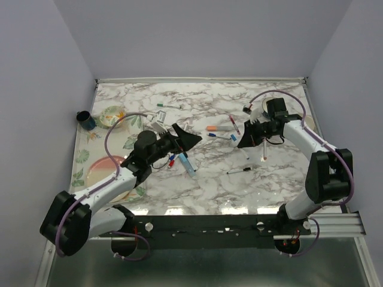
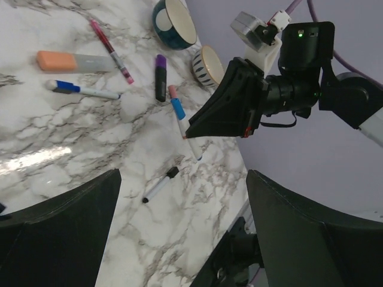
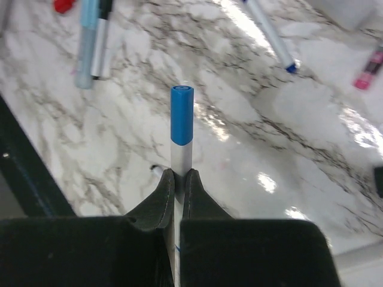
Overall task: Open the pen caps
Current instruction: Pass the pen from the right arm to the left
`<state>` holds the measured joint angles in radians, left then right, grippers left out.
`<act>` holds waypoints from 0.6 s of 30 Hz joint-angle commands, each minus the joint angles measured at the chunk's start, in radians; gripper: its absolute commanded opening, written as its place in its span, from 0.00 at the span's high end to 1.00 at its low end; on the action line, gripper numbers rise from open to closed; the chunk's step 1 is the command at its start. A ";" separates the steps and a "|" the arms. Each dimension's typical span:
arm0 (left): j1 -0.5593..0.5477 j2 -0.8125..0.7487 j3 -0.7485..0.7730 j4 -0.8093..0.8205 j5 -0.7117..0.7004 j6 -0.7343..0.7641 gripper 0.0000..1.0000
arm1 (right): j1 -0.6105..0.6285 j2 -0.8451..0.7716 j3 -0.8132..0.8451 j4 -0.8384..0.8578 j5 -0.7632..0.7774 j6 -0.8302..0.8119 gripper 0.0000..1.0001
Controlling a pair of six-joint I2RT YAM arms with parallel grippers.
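Note:
My right gripper (image 3: 178,176) is shut on the white body of a pen, held above the marble table (image 1: 209,185). The pen's blue cap (image 3: 181,113) sticks out past the fingertips, still on the pen. From above, the right gripper (image 1: 243,140) hangs right of centre. My left gripper (image 1: 187,141) faces it from the left, open, with nothing between its fingers (image 2: 60,227). More capped pens lie loose: a black-capped one (image 2: 158,184), a blue-capped one (image 2: 84,89), a red pen (image 2: 111,51) and a purple marker (image 2: 160,76).
An orange highlighter (image 1: 218,128) lies between the grippers. A light blue pen (image 1: 187,162) and a small red piece (image 1: 172,162) lie under the left arm. Plates (image 1: 103,168) and a dark cup (image 1: 85,119) stand at the left edge.

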<state>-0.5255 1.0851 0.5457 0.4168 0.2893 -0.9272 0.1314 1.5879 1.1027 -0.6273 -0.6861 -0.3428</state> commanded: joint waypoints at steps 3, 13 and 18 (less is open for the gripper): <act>-0.165 0.203 0.066 0.296 -0.222 -0.193 0.12 | -0.003 -0.008 0.005 -0.072 -0.369 -0.027 0.99; -0.278 0.475 0.241 0.290 -0.348 -0.274 0.32 | -0.003 -0.031 0.002 -0.084 -0.438 -0.042 0.99; -0.312 0.558 0.327 0.226 -0.366 -0.279 0.39 | -0.003 -0.035 0.005 -0.094 -0.449 -0.047 0.99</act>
<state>-0.8124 1.5951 0.8059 0.6724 -0.0051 -1.1908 0.1310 1.5780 1.1023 -0.6895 -1.0798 -0.3687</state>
